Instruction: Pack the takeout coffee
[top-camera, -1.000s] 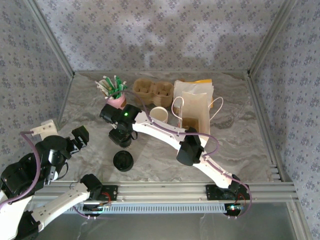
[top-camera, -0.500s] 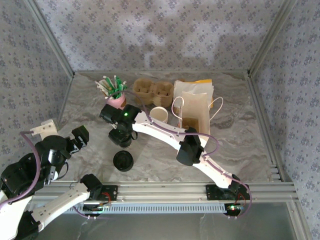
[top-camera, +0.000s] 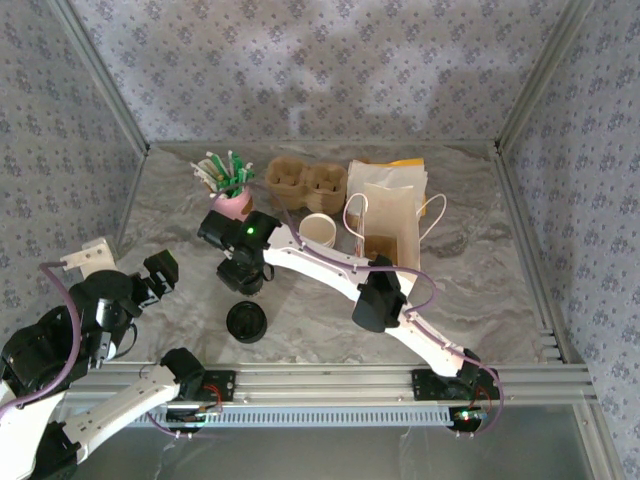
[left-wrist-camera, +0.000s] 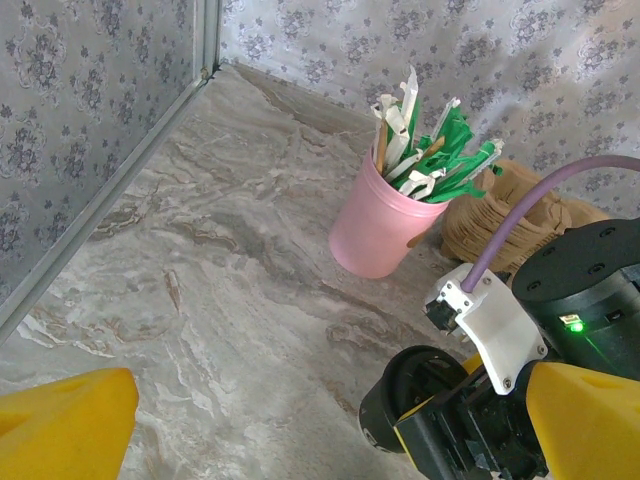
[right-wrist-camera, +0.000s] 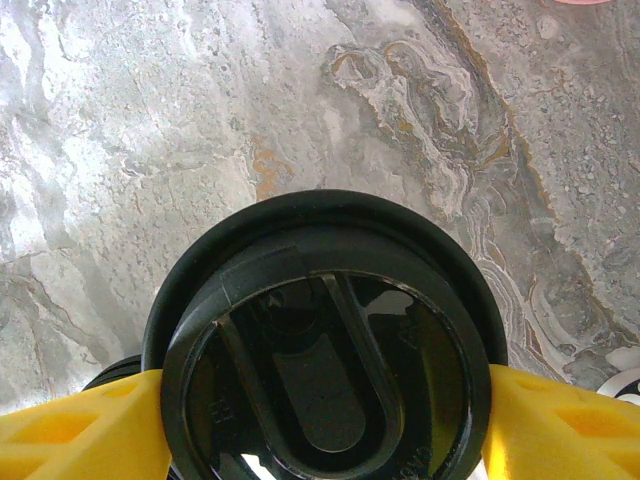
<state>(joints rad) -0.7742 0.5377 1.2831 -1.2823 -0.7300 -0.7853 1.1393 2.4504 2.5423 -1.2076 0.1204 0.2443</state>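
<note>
Barely shifted since earlier, right gripper (right-wrist-camera: 315, 420) opens around the takeout coffee's lid; left gripper (left-wrist-camera: 325, 420) hangs spread.

marbled table (top-camera: 480, 290) bears takeout coffee (right-wrist-camera: 325, 370), pink cup (top-camera: 232, 203), carrier (top-camera: 305, 182), paper bag (top-camera: 388, 225), loose black lid (top-camera: 246, 322).

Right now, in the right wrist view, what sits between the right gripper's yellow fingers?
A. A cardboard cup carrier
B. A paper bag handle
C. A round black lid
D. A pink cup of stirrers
C: the yellow fingers of the right gripper stand on either side of the round black lid of the takeout coffee, seen from above.
</note>
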